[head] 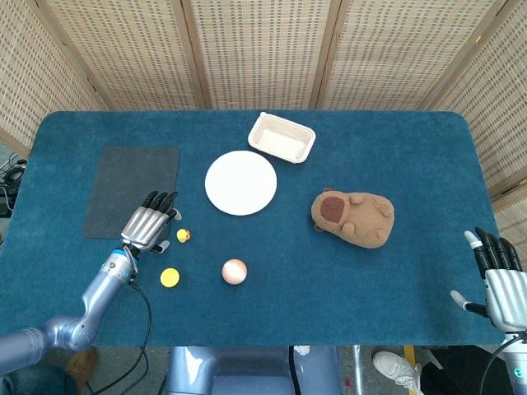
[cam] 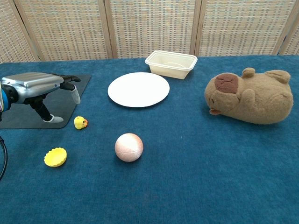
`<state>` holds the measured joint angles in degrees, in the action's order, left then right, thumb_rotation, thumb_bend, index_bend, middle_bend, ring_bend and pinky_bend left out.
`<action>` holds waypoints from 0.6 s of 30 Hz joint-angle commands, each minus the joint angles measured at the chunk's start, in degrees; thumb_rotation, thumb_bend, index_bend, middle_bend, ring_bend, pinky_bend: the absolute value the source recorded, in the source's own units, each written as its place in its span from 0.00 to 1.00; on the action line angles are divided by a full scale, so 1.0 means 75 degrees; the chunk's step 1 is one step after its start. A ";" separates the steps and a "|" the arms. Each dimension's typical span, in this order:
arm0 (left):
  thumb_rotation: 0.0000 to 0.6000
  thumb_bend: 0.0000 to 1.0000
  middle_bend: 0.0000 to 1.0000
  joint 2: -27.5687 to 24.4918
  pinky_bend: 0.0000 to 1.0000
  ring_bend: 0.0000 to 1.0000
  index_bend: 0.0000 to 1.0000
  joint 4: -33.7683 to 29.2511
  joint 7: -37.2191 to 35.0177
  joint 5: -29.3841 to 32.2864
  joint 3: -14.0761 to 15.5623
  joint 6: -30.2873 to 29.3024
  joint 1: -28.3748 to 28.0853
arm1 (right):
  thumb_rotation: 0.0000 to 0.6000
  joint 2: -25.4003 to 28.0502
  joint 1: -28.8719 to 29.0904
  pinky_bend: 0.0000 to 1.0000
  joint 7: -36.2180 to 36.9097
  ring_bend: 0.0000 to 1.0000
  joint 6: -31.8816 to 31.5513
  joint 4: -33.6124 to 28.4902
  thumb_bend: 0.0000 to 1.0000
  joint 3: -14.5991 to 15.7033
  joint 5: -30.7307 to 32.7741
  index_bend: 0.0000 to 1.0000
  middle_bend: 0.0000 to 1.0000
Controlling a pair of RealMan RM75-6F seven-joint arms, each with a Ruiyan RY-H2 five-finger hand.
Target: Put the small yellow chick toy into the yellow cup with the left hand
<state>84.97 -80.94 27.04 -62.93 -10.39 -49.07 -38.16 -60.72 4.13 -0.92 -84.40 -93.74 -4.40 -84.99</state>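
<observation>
The small yellow chick toy lies on the blue table cloth just right of the dark mat. The yellow cup, low with a fluted rim, sits nearer the front edge, below and left of the chick. My left hand hovers palm down just left of the chick, fingers together and pointing toward the back of the table, holding nothing; its thumb reaches down toward the cloth beside the chick. My right hand rests open at the table's right front edge, seen only in the head view.
A pink ball lies right of the cup. A dark mat lies at the table's left; a white plate, a cream tray and a brown plush capybara lie farther back and right.
</observation>
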 commanded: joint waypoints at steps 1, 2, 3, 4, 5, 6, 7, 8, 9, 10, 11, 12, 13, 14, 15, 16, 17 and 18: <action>1.00 0.28 0.00 0.0248 0.00 0.00 0.34 0.0344 -0.0240 0.0037 0.0085 0.0151 -0.0126 | 1.00 0.0003 0.0015 0.00 0.0007 0.00 0.0037 0.0004 0.00 -0.0002 0.0024 0.04 0.00; 1.00 0.29 0.00 0.0299 0.00 0.00 0.34 0.0428 -0.0269 0.0046 0.0097 0.0177 -0.0157 | 1.00 0.0003 0.0017 0.00 0.0014 0.00 0.0040 0.0006 0.00 -0.0005 0.0031 0.04 0.00; 1.00 0.29 0.00 0.0361 0.00 0.00 0.35 0.0519 -0.0283 0.0062 0.0105 0.0201 -0.0193 | 1.00 0.0003 0.0017 0.00 0.0024 0.00 0.0038 0.0010 0.00 -0.0008 0.0036 0.04 0.00; 1.00 0.29 0.00 0.0429 0.00 0.00 0.35 0.0610 -0.0303 0.0082 0.0108 0.0228 -0.0231 | 1.00 0.0006 0.0016 0.00 0.0030 0.00 0.0035 0.0013 0.00 -0.0012 0.0042 0.04 0.00; 1.00 0.28 0.00 0.0507 0.00 0.00 0.36 0.0702 -0.0329 0.0103 0.0110 0.0262 -0.0271 | 1.00 0.0009 0.0016 0.00 0.0042 0.00 0.0038 0.0018 0.00 -0.0018 0.0058 0.04 0.00; 1.00 0.29 0.00 0.0587 0.00 0.00 0.36 0.0802 -0.0357 0.0126 0.0111 0.0295 -0.0310 | 1.00 0.0012 0.0018 0.00 0.0055 0.00 0.0047 0.0023 0.00 -0.0023 0.0072 0.04 0.00; 1.00 0.29 0.00 0.0658 0.00 0.00 0.36 0.0885 -0.0386 0.0142 0.0118 0.0317 -0.0339 | 1.00 0.0013 0.0020 0.00 0.0067 0.00 0.0057 0.0033 0.00 -0.0027 0.0089 0.04 0.00; 1.00 0.29 0.00 0.0729 0.00 0.00 0.37 0.0963 -0.0427 0.0154 0.0122 0.0328 -0.0360 | 1.00 0.0011 0.0023 0.00 0.0079 0.00 0.0071 0.0043 0.00 -0.0031 0.0110 0.04 0.00; 1.00 0.29 0.00 0.0797 0.00 0.00 0.38 0.1032 -0.0496 0.0171 0.0119 0.0348 -0.0377 | 1.00 0.0009 0.0030 0.00 0.0091 0.00 0.0089 0.0048 0.00 -0.0034 0.0126 0.04 0.00; 1.00 0.29 0.00 0.0854 0.00 0.00 0.38 0.1087 -0.0565 0.0189 0.0122 0.0382 -0.0394 | 1.00 0.0009 0.0037 0.00 0.0100 0.00 0.0107 0.0050 0.00 -0.0039 0.0140 0.04 0.00; 1.00 0.29 0.00 0.0908 0.00 0.00 0.38 0.1157 -0.0619 0.0209 0.0132 0.0425 -0.0420 | 1.00 0.0009 0.0046 0.00 0.0109 0.00 0.0128 0.0055 0.00 -0.0042 0.0154 0.04 0.00; 1.00 0.29 0.00 0.0933 0.00 0.00 0.38 0.1195 -0.0626 0.0212 0.0138 0.0437 -0.0437 | 1.00 0.0007 0.0050 0.00 0.0112 0.00 0.0137 0.0057 0.00 -0.0043 0.0161 0.04 0.00; 1.00 0.29 0.00 0.0970 0.00 0.00 0.39 0.1250 -0.0623 0.0216 0.0152 0.0446 -0.0459 | 1.00 0.0005 0.0055 0.00 0.0114 0.00 0.0146 0.0060 0.00 -0.0046 0.0170 0.04 0.00; 1.00 0.29 0.00 0.1005 0.00 0.00 0.39 0.1296 -0.0616 0.0226 0.0168 0.0448 -0.0475 | 1.00 0.0005 0.0056 0.00 0.0118 0.00 0.0151 0.0064 0.00 -0.0047 0.0179 0.04 0.00; 1.00 0.29 0.00 0.1036 0.00 0.00 0.40 0.1332 -0.0609 0.0238 0.0177 0.0446 -0.0491 | 1.00 0.0006 0.0057 0.00 0.0126 0.00 0.0156 0.0066 0.00 -0.0048 0.0184 0.04 0.00; 1.00 0.30 0.00 0.1067 0.00 0.00 0.42 0.1362 -0.0612 0.0257 0.0182 0.0437 -0.0506 | 1.00 0.0010 0.0057 0.00 0.0140 0.00 0.0158 0.0064 0.00 -0.0050 0.0191 0.04 0.00; 1.00 0.30 0.00 0.1083 0.00 0.00 0.43 0.1379 -0.0613 0.0273 0.0186 0.0425 -0.0512 | 1.00 0.0013 0.0054 0.00 0.0149 0.00 0.0154 0.0065 0.00 -0.0052 0.0196 0.04 0.00; 1.00 0.30 0.00 0.1094 0.00 0.00 0.45 0.1393 -0.0602 0.0292 0.0192 0.0409 -0.0517 | 1.00 0.0016 0.0051 0.00 0.0156 0.00 0.0148 0.0065 0.00 -0.0054 0.0200 0.04 0.00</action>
<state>93.13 -70.53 22.50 -60.77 -8.99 -45.96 -42.00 -60.61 4.52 0.26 -83.29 -93.25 -4.81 -83.50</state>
